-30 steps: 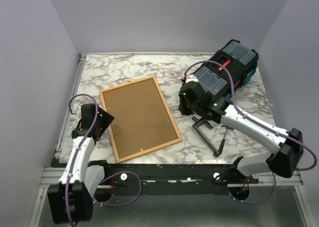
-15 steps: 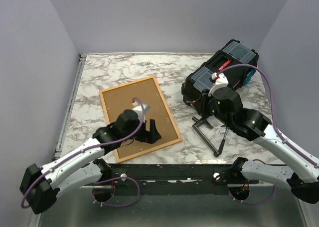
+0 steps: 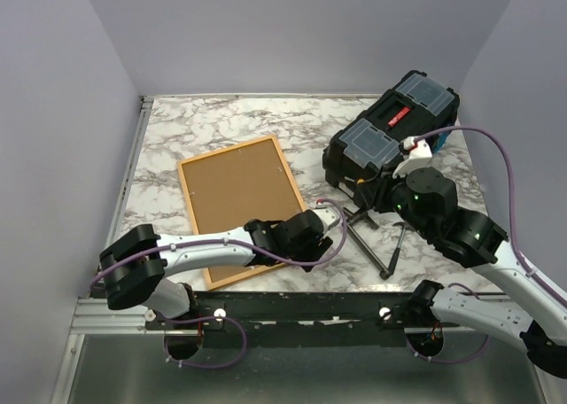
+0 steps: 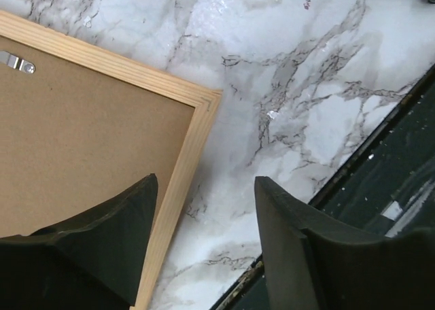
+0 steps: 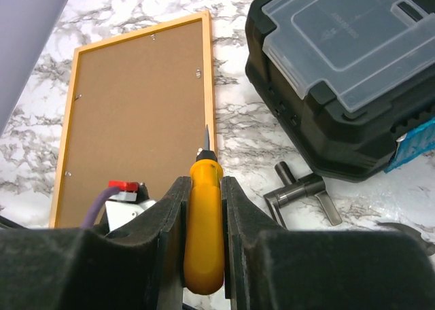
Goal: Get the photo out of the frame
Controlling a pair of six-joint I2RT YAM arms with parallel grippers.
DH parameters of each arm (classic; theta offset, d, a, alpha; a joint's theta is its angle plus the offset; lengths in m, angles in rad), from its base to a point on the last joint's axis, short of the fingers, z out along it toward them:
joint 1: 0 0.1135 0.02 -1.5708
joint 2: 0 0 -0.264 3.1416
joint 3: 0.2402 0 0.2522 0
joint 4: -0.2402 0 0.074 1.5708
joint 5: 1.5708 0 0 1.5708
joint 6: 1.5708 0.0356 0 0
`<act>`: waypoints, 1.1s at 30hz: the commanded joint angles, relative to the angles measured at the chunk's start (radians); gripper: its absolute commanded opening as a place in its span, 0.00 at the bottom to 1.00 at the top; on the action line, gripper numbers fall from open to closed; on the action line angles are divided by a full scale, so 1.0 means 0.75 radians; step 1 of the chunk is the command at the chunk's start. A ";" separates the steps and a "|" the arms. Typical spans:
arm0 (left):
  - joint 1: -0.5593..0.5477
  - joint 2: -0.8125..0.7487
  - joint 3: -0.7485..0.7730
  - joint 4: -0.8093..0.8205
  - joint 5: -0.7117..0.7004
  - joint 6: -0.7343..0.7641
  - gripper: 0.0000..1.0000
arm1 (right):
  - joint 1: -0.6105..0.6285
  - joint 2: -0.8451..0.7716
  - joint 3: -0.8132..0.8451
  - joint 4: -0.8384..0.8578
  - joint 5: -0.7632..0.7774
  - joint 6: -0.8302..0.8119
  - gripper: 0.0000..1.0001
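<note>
Table point(image 3: 221, 125): marble, carrying everything.
Frame point(image 3: 248, 209): lying face down, left of toolbox point(image 3: 390, 138).
Left gripper point(image 4: 204, 187): gaping empty, straddling frame's edge near a corner.
Right gripper point(image 5: 204, 187): clamping a screwdriver point(image 5: 205, 249).

the frame point(image 3: 237, 200) lies back-up on the marble table point(image 3: 221, 125), left arm point(image 3: 213, 244) across its near corner.

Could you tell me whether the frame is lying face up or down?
Face down: the frame's brown backing and metal tab face upward.

Overhead view looking down from behind, 2 wrist views low and close, all sharing the frame point(image 3: 227, 151)
</note>
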 commanded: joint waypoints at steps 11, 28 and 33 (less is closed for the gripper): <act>-0.024 0.219 0.095 -0.007 -0.165 0.067 0.48 | -0.003 -0.100 -0.075 -0.051 0.090 0.044 0.01; -0.030 0.376 0.244 -0.279 -0.559 -0.243 0.02 | -0.003 -0.226 -0.077 -0.092 0.272 0.142 0.01; 0.015 0.442 0.366 -0.373 -0.572 -0.385 0.00 | -0.003 -0.228 -0.075 -0.098 0.275 0.140 0.01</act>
